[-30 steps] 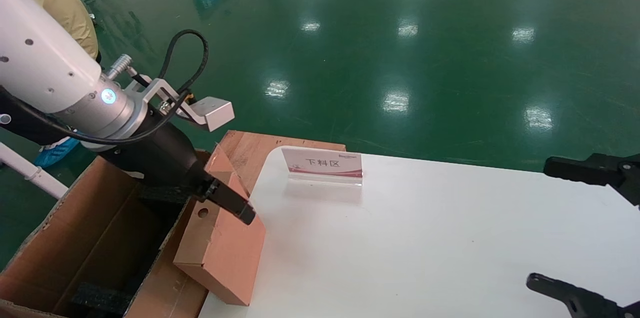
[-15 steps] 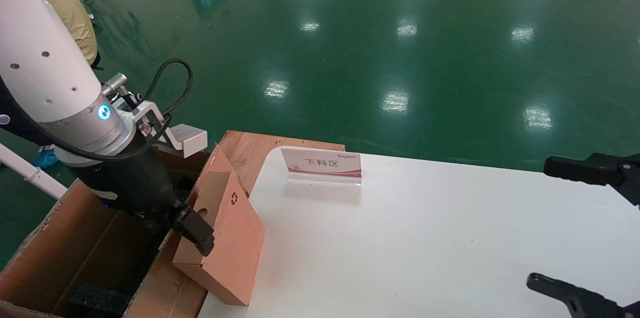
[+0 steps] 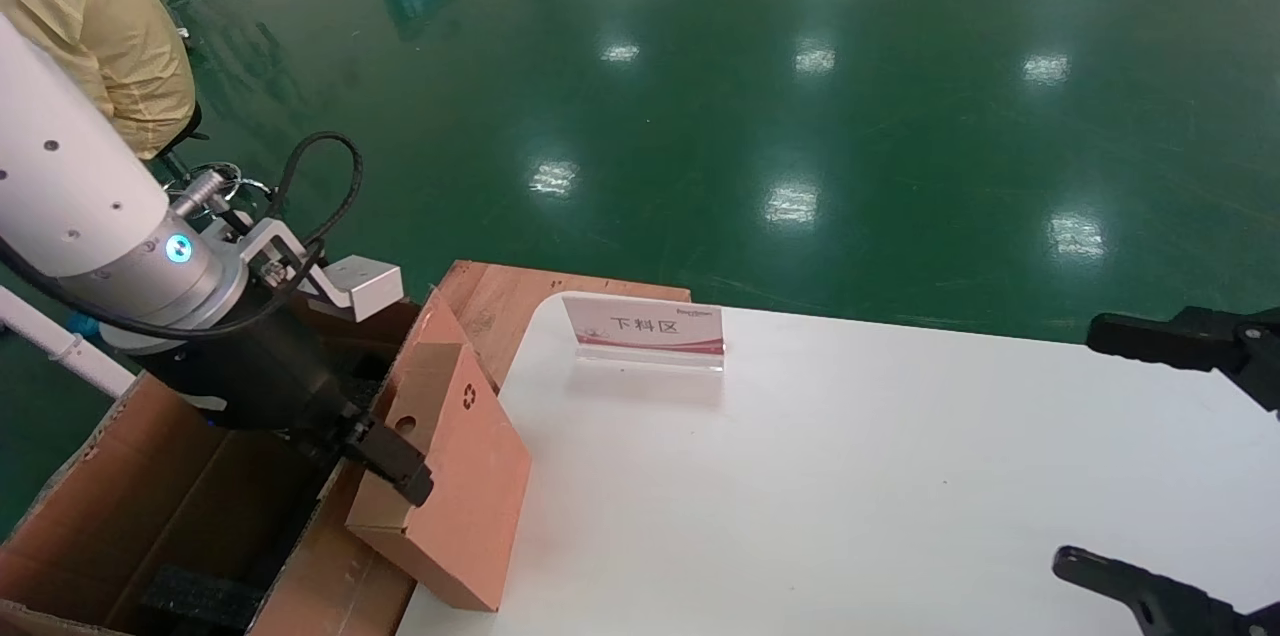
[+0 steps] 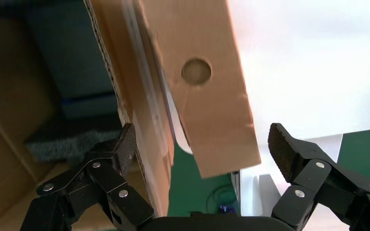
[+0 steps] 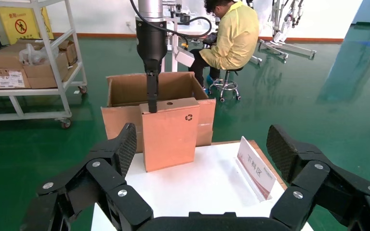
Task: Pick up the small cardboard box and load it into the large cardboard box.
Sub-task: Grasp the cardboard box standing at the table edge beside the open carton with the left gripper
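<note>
The small cardboard box (image 3: 455, 476) stands upright on the white table's left edge, recycling mark facing across the table and round hole facing up, next to a flap of the large cardboard box (image 3: 180, 486). That big carton sits left of the table with its flaps up and black foam inside. My left gripper (image 3: 388, 456) hangs open at the small box's upper left edge. In the left wrist view the left gripper (image 4: 202, 139) straddles both the small box's (image 4: 207, 72) end and the large box's flap (image 4: 144, 96), gripping neither. My right gripper (image 3: 1100, 456) stays open at the table's right side.
A white table (image 3: 850, 476) carries a pink-and-white sign stand (image 3: 645, 326) near its back edge. A person in yellow (image 3: 90, 36) sits behind the large box. The right wrist view shows a shelf trolley with cartons (image 5: 29, 62) off to the side. Green floor lies beyond.
My left gripper drew back off the small box's face, down and to the left, to its upper left edge. The recycling mark is now uncovered. The small box and right arm stayed put.
</note>
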`<control>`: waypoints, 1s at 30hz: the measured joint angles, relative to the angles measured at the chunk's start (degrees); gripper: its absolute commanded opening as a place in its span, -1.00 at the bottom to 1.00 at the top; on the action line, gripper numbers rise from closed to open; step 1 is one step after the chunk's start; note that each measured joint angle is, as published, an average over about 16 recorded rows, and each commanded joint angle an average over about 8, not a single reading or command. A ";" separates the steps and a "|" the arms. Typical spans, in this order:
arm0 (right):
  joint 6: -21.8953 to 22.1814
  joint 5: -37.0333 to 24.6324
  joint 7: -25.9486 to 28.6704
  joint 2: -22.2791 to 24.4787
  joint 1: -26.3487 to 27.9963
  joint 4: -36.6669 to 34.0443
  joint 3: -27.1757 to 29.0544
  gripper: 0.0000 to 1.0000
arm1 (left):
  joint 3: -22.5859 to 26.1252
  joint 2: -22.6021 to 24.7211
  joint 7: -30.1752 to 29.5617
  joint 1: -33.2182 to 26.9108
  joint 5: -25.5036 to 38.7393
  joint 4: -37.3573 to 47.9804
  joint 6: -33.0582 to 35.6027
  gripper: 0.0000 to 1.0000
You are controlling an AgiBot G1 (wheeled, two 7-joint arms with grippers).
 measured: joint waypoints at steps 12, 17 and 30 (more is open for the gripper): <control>0.02 0.03 -0.02 0.02 0.01 0.00 -0.05 1.00 | -0.42 -4.22 6.10 1.73 0.95 0.12 -5.20 1.00; 0.03 0.04 -0.03 0.03 0.01 0.00 -0.06 1.00 | -0.28 -5.37 7.60 2.61 1.53 0.18 -6.79 1.00; 0.06 0.07 -0.06 0.04 0.01 -0.01 -0.09 0.23 | 0.05 -6.29 10.05 4.18 2.85 0.23 -9.50 0.96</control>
